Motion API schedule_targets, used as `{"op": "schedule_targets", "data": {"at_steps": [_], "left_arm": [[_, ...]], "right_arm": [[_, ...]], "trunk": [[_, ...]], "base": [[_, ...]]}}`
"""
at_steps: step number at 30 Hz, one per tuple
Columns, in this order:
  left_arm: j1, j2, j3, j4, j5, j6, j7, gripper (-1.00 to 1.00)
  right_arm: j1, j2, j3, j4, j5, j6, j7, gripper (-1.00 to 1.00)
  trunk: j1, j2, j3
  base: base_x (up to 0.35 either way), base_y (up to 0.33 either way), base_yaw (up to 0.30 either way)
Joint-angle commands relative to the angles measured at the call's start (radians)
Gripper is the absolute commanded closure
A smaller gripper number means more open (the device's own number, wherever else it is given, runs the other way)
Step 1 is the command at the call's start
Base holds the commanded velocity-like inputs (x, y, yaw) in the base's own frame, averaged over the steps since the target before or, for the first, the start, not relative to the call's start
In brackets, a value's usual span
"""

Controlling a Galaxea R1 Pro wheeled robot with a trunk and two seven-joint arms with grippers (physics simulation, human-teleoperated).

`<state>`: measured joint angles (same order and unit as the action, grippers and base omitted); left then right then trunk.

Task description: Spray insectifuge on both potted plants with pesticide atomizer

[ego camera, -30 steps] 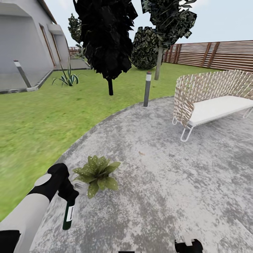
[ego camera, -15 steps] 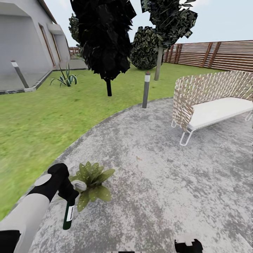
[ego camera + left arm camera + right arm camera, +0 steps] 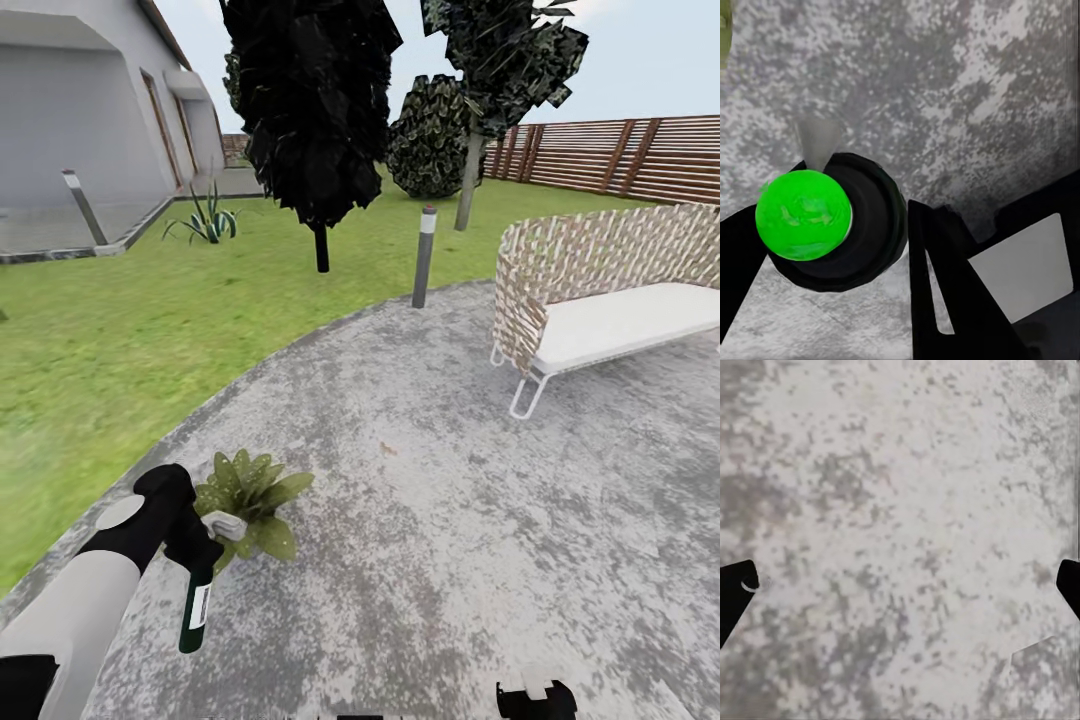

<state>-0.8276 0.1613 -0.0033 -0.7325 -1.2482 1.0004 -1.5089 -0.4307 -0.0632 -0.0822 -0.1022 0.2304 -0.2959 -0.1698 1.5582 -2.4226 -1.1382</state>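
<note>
- Paving (image 3: 450,520) ahead and to the right is wide open, nothing on it until the woven chair (image 3: 600,290) at the far right edge.
- Potted plant (image 3: 245,495) sits just beside the left gripper (image 3: 205,540), leaves crowding it.
- Bollard lamp (image 3: 424,256) stands well apart at the lawn's border.

Woven bench (image 3: 600,290): standing on the paving's right edge, white cushion lying on its seat, wire legs touching the stone.
Bollard lamp (image 3: 424,256): standing upright at the paving's far edge, where stone meets grass.
Second bollard lamp (image 3: 84,207): leaning slightly, sitting by the house terrace at the lawn's far left corner.
Dark tree (image 3: 312,110): rising from the lawn behind the paving's far edge.
Agave (image 3: 208,220): growing near the terrace edge.
House (image 3: 90,110): occupying the far left.
</note>
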Motion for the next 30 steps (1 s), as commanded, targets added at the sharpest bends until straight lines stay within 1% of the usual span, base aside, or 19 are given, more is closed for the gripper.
{"op": "schedule_targets", "data": {"at_steps": [1,4,8,10,11,13,14,16,20,24,30], "left_arm": [[-0.001,0.0,0.0,-0.001,-0.01,0.01,-0.01,1.0],[-0.001,0.001,-0.001,-0.001,-0.012,0.01,-0.01,1.0],[0.0,0.01,0.002,0.002,-0.016,0.01,-0.01,1.0],[0.02,0.015,0.016,0.001,-0.016,0.01,0.011,1.0],[0.033,0.016,0.027,0.001,-0.016,0.009,0.038,1.0],[0.042,0.016,0.045,0.002,-0.012,0.009,0.075,1.0],[0.045,0.013,0.06,0.002,-0.01,0.009,0.092,1.0],[0.047,0.007,0.079,0.002,-0.007,0.009,0.103,1.0],[0.048,0.0,0.09,0.002,-0.005,0.009,0.107,1.0],[0.048,-0.003,0.096,0.001,-0.003,0.009,0.107,1.0],[0.048,-0.015,0.096,0.001,-0.002,0.009,0.107,1.0]], "right_arm": [[0.0,0.0,-0.008,0.001,0.01,-0.003,-0.002,-1.0],[0.0,0.0,-0.008,0.001,0.01,-0.003,-0.002,-1.0],[0.0,0.0,-0.008,0.001,0.01,-0.003,-0.002,-1.0],[0.0,0.0,-0.008,0.001,0.01,-0.003,-0.002,-1.0],[0.0,0.0,-0.008,0.001,0.01,-0.003,-0.002,-1.0],[0.0,0.0,-0.008,0.001,0.01,-0.003,-0.002,-1.0],[0.0,0.0,-0.008,0.001,0.01,-0.003,-0.002,-1.0],[0.0,0.0,-0.008,0.001,0.01,-0.003,-0.002,-1.0],[0.0,0.0,-0.008,0.001,0.01,-0.003,-0.002,-1.0],[0.0,-0.001,-0.008,0.001,0.011,-0.003,-0.001,-1.0],[0.0,-0.006,-0.007,0.004,0.013,-0.004,-0.001,-1.0]], "trunk": [[0.0,0.0,-0.001],[0.0,0.0,-0.001],[0.0,0.0,-0.001],[0.0,0.0,-0.001],[0.0,0.0,-0.001],[0.0,0.0,-0.001],[0.0,0.0,-0.001],[0.0,0.0,-0.001],[0.0,0.0,-0.001],[0.0,0.0,-0.001],[0.0,0.0,-0.001]], "base": [[-0.06,-0.275,0.275],[-0.026,-0.234,0.277],[-0.005,-0.053,0.278],[-0.001,-0.008,0.278],[0.0,-0.003,0.278],[0.0,-0.001,0.278],[0.0,-0.001,0.278],[0.0,0.0,0.278],[0.0,0.0,0.257],[0.131,-0.059,0.061],[0.253,-0.199,0.006]]}}
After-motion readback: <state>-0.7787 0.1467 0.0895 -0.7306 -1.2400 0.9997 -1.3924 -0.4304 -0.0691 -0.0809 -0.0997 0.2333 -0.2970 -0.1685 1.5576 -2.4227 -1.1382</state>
